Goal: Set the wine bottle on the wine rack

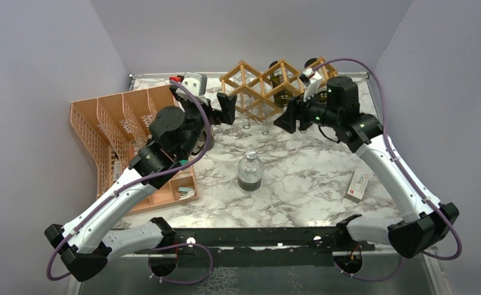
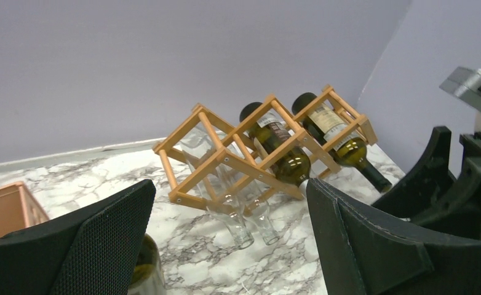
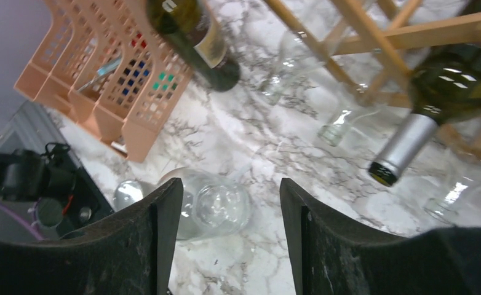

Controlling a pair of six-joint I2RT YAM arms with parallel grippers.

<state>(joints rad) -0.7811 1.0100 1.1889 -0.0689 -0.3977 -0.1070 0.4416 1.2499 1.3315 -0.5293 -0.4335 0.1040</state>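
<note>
On the marble table (image 1: 312,190), an orange mesh organizer (image 1: 112,123) is set at the left and the wine rack (image 1: 250,86) at the back. A dark wine bottle (image 2: 281,150) is laid in the rack's middle cell and a second wine bottle (image 2: 339,135) in its right cell, both tilted neck-down. The left gripper (image 2: 230,184) is held wide open before the rack's left end. The right gripper (image 3: 230,184) is half parted, with nothing gripped, near the middle bottle's neck. A clear bottle (image 1: 250,172) is stood mid-table.
</note>
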